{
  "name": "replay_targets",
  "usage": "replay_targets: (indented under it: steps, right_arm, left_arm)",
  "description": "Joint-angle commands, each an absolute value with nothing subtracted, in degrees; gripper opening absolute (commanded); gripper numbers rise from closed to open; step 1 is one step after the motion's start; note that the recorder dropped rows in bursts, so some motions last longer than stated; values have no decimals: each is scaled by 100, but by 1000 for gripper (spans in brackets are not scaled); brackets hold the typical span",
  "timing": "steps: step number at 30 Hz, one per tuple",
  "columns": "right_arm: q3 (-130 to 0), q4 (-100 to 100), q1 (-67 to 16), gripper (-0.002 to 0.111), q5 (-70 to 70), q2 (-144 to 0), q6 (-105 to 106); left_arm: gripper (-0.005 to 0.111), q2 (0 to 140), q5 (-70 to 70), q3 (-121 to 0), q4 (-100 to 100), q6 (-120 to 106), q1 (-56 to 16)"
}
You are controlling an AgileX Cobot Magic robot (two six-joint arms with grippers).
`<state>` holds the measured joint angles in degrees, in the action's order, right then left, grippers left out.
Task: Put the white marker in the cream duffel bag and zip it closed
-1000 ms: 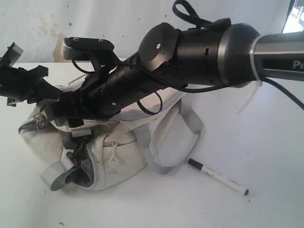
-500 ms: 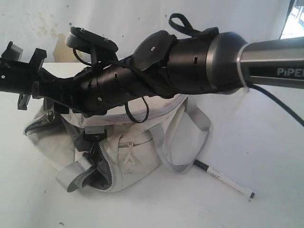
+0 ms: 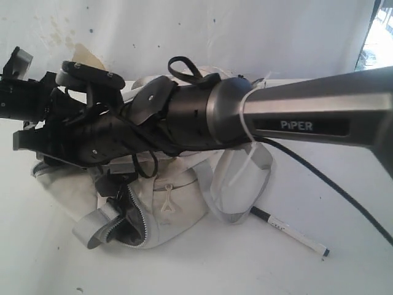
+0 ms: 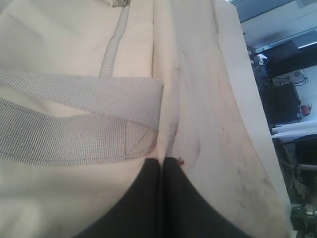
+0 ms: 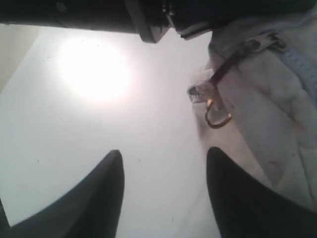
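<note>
The cream duffel bag [image 3: 175, 206] lies on the white table with its end zip [image 3: 138, 215] gaping open. The white marker [image 3: 288, 233] rests on the table beside the bag, its black cap close to a grey strap loop [image 3: 236, 184]. My left gripper [image 4: 161, 159] is shut, pinching a fold of the bag's cream fabric [image 4: 198, 99] next to a grey webbing handle [image 4: 74, 119]. My right arm [image 3: 202, 117] reaches across the bag to its far left end. There my right gripper [image 5: 163, 158] hangs open over bare table, beside the bag's zip pull and gold ring [image 5: 218, 118].
A white wall [image 3: 245, 37] stands behind the table. The left arm [image 3: 24, 98] sits at the bag's far left end, close to my right wrist. A black cable [image 3: 331, 190] trails from the right arm above the marker.
My right arm has swung further left and lower across the bag. The bag slid to the right. The left grip has held.
</note>
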<state>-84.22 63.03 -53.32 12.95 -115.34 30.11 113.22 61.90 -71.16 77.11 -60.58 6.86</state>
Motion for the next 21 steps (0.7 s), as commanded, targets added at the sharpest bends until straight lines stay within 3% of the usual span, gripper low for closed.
replay_targets:
  steps: [1, 21]
  right_arm:
    - [-8562, 6332, -5421, 47, 924, -11726, 3333]
    - [-9071, 6332, -5444, 47, -99, -12470, 3330]
  left_arm:
    - [1, 11276, 6381, -7141, 7877, -6343, 668]
    - [1, 11276, 6477, -7141, 7702, -6124, 668]
